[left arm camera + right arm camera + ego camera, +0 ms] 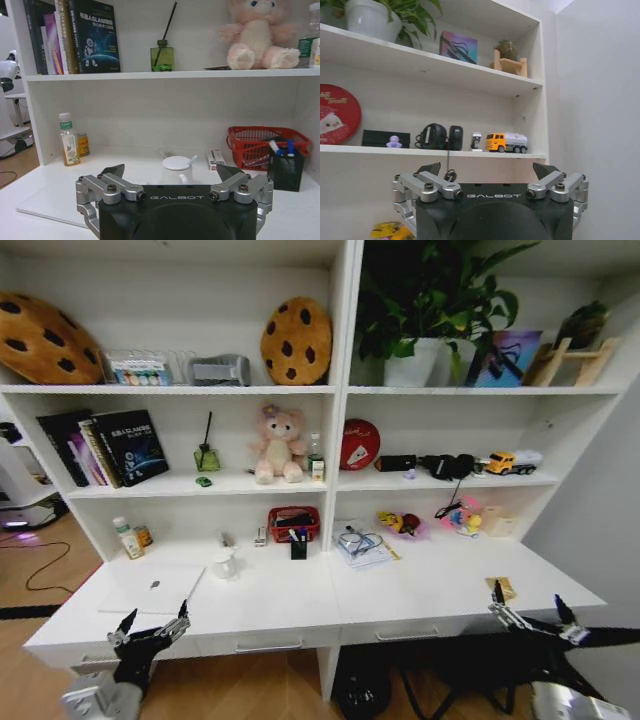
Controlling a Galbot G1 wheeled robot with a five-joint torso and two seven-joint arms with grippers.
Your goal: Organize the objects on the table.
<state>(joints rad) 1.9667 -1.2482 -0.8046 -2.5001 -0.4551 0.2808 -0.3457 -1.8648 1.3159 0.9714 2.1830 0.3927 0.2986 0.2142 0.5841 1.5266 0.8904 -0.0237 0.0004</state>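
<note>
I see both tools released at the tabletop's [300, 602] near edge: left tool [152, 624], right tool [530, 610]. One laptop [152, 586] lies far left; two pens [281, 148] stand in a cup.

The left gripper [152, 620] has a black housing with "GALBOT" printed in pale letters across its top edge. Silver metal linkage bars, each fixed with dark round screws, branch out from both sides of the housing and end in black wedge-shaped fingertips [114, 170]. The right gripper [530, 610] is built the same way: black body, the same lettering, silver jointed links with screw heads, and black pointed tips. Light grey arm casings show behind both wrists in the head view.
</note>
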